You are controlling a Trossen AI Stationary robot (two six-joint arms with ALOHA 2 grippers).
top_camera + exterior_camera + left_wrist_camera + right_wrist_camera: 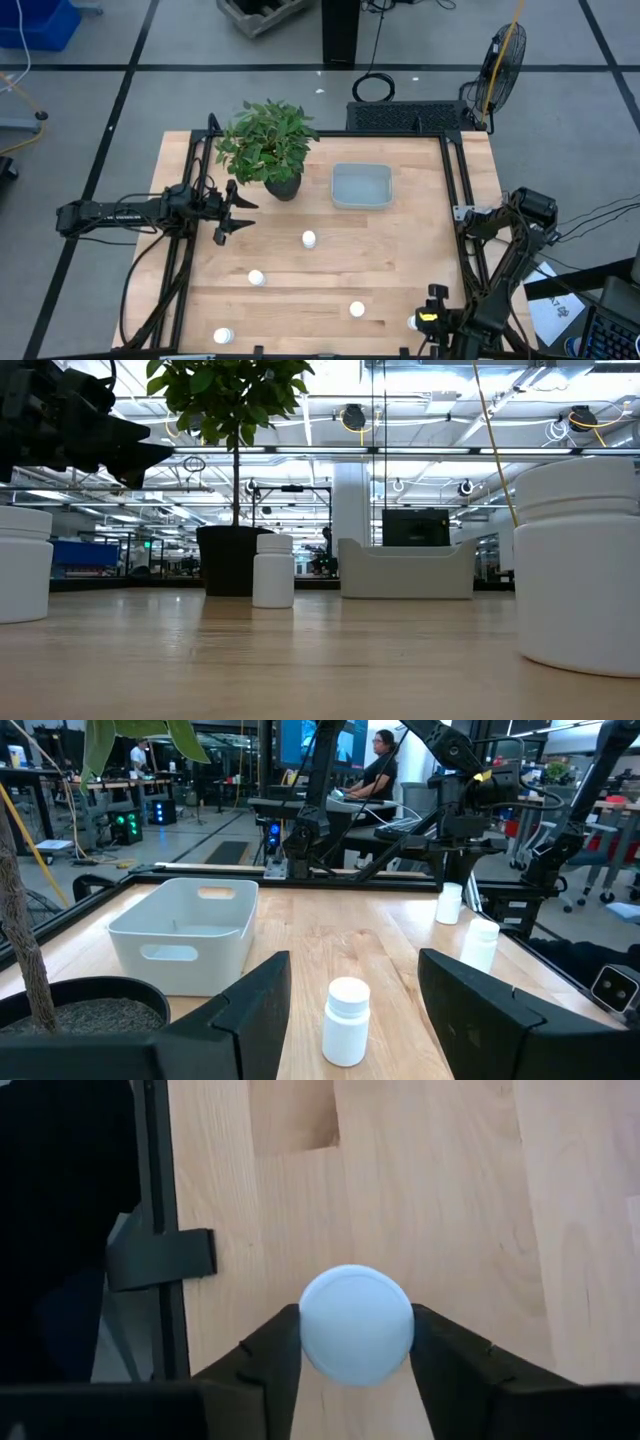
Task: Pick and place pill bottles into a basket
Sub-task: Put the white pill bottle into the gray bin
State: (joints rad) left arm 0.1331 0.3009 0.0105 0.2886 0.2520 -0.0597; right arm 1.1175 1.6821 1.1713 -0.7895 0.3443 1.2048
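The pill bottles look light, rigid and smooth-walled, so each should lift easily but could slip or tip if pinched off-centre; the sound hold is across the round body just under the cap, fingers square to the sides. The right gripper [356, 1342] hangs straight down over the bottle at the table's near right edge [356, 1323], its two fingers hugging the white cap on either side and pressing it. The left gripper [350, 1010] sits at the table's left side beside the plant pot [283, 186], its pincer spread wide and empty, facing the central bottle [309, 239]. Three more bottles stand free on the wood: one left of centre [257, 278], one at the near left corner [222, 336], one near the right arm [357, 310]. The basket [361, 187] lies at the far middle, just right of the pot, with no bottles inside. The overhead camera largely loses the right-edge bottle under the right arm, and the level camera crops the nearest bottles.
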